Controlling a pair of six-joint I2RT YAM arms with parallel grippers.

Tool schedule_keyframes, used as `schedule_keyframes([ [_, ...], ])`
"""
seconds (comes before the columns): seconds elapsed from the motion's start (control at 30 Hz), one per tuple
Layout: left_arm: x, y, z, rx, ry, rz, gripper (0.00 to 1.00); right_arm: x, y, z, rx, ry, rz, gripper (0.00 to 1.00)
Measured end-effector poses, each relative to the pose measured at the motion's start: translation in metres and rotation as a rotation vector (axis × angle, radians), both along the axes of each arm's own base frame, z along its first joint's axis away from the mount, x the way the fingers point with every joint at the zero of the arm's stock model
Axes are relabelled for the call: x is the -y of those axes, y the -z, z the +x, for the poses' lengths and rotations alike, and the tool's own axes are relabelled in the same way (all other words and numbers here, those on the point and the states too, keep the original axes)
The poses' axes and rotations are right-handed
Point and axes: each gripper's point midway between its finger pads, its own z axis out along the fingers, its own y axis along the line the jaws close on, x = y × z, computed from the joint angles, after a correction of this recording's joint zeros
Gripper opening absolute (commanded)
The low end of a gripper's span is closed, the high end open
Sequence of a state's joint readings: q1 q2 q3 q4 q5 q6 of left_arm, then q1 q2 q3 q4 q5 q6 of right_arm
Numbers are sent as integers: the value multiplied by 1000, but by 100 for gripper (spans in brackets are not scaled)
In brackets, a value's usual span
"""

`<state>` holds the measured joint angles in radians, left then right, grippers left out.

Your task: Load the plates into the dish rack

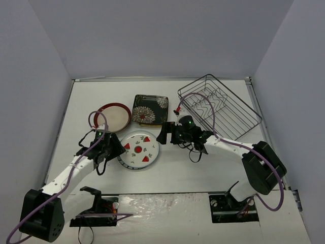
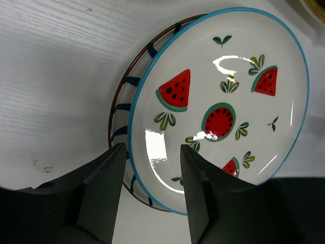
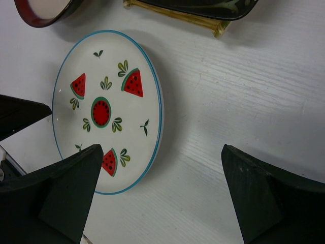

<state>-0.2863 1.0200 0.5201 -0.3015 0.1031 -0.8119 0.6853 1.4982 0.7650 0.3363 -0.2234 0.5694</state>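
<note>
The dish rack sits at the upper right of the top view, set at an angle on the white table, its zigzag wire dividers showing inside. The plates lie in a cluster left of it. The red-rimmed cream plate is at the upper left of the cluster, and the black floral square plate is just beside it on the right. In the right wrist view a yellow edge shows under the floral plate.

The watermelon plate lies lower, near the middle of the frame. It rests on the striped plate, whose rim peeks out at the left in the left wrist view.

The left gripper is at the watermelon plate's left edge, its fingers spread with both rims seen in the gap; whether they touch the plates cannot be told. The right gripper hangs just right of the same plate, its fingers spread wide, holding nothing.
</note>
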Motion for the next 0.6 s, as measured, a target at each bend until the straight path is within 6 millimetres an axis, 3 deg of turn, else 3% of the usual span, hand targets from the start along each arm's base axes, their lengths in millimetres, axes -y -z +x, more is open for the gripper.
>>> schedule_keyframes([
  [0.3, 6, 9, 12, -1, 8, -11, 42, 0, 0, 0, 1, -2, 0, 100],
  [0.43, 7, 17, 7, -42, 17, -12, 42, -1, 1, 0, -1, -4, 0, 100],
  [0.6, 8, 15, 7, -34, 18, -16, 40, -3, 0, 0, 2, -10, 9, 100],
])
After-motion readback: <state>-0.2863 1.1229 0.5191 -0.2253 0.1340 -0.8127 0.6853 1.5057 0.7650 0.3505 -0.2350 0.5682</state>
